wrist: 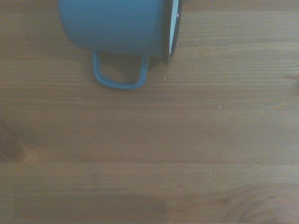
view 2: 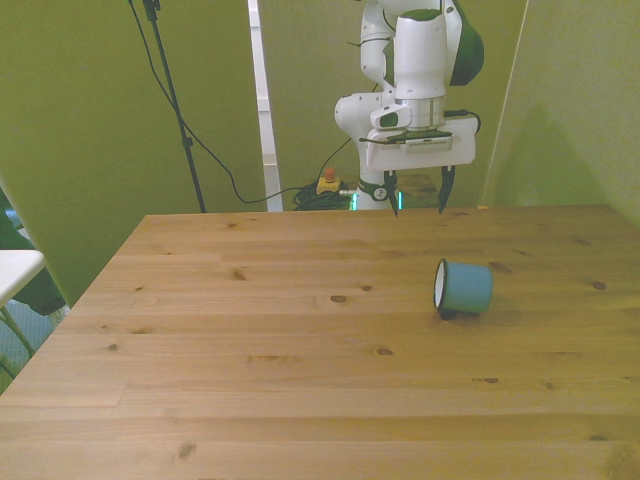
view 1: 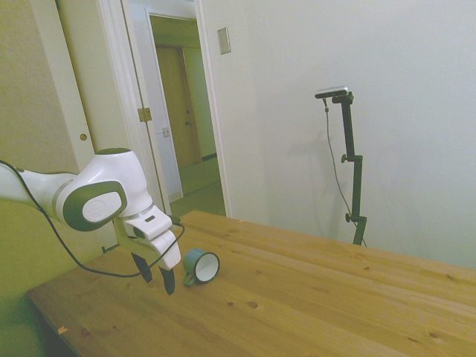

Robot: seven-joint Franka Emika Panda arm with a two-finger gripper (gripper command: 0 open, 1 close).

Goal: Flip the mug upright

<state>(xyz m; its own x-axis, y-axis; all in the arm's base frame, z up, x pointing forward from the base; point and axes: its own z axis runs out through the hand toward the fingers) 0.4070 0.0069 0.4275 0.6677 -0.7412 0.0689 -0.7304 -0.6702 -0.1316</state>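
Side view shows the mug (view 1: 201, 266) lying on its side on the table (view 1: 312, 297), toward the far edge and nearer the front view's right corner, its white mouth facing the front view's left. The gripper (view 1: 154, 280) hangs just beside it, not touching, fingers spread and pointing down, with the wrist bent over from the white arm (view 1: 97, 195). From the wrist view the handle (wrist: 119, 74) rests flat against the wood. To do this well, I'd say the fingers should come down across the rim or the body, avoid the handle, pinch firmly, then roll the mug up onto its base.
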